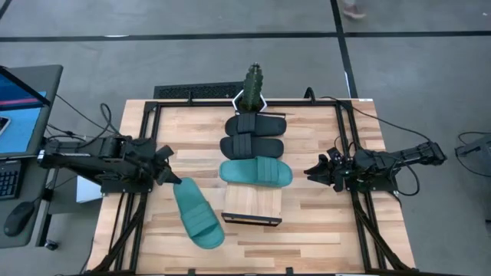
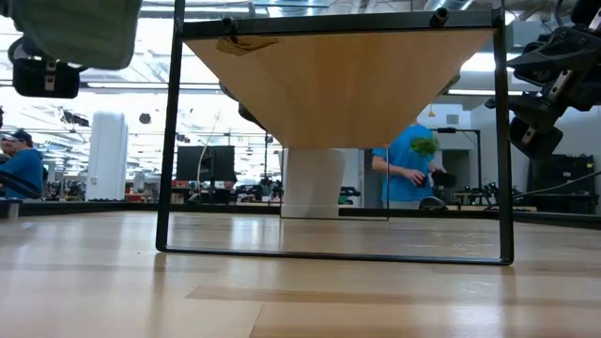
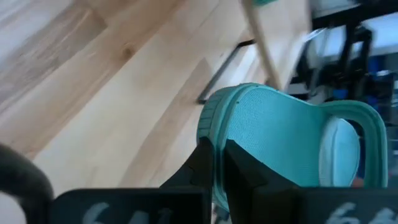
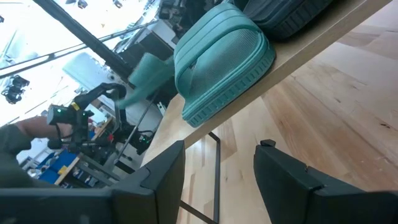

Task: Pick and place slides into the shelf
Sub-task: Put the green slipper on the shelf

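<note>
**On the shelf, three slides; the fourth held by the left claw**

On the wooden desk (image 1: 307, 230), a long light-wood shelf (image 1: 253, 203) runs down the middle. Three slides lie across it in a row: two black slides (image 1: 257, 125) (image 1: 252, 146) side by side, then a teal slide (image 1: 255, 172) just beside them. The bare end of the shelf shows a dark lip.

The left claw (image 1: 173, 178) has its fingers closed on the heel end of the second teal slide (image 1: 197, 215), which stretches away from it over the desk, left of the shelf.

The right claw (image 1: 313, 172) waits near the right of the shelf, fingers spread apart and holding nothing.
</note>
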Controlling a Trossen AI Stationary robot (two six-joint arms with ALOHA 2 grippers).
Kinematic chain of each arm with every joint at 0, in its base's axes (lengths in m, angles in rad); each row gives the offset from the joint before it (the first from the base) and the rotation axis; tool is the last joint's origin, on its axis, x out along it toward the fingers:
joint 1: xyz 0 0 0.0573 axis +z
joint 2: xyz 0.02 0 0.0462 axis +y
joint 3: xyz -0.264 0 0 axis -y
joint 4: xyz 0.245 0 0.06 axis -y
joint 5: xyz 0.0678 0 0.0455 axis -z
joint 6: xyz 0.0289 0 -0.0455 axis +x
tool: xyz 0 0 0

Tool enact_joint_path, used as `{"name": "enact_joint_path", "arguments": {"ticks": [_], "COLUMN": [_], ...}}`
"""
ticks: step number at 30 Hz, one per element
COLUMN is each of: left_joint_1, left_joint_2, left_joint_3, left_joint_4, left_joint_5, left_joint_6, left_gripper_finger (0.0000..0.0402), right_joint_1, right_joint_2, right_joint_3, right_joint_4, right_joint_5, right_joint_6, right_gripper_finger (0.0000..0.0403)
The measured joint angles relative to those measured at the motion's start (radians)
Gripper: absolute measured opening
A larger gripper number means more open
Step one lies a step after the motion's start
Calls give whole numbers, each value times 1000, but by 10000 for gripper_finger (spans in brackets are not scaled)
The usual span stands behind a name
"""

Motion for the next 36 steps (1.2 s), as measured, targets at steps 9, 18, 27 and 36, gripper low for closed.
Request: {"name": "enact_joint_path", "arguments": {"ticks": [9, 18, 27, 36], "left_joint_1": [-92, -191, -300, -388], "left_joint_2": [4, 4, 16, 136], "left_joint_3": [79, 171, 184, 184], "left_joint_4": [11, 1, 12, 157], "left_joint_5": [-17, -123, -283, -533], "left_joint_6": [-8, -59, -200, -301], "left_gripper_finger": [0, 0, 0, 0], "right_joint_1": [0, 0, 0, 0], "right_joint_2": [0, 0, 0, 0], "right_joint_3": [0, 0, 0, 0], "right_joint_4": [0, 0, 0, 0], "right_joint_5": [0, 0, 0, 0], "right_joint_6": [0, 0, 0, 0], "right_gripper_finger": [178, 178, 178, 178]}}
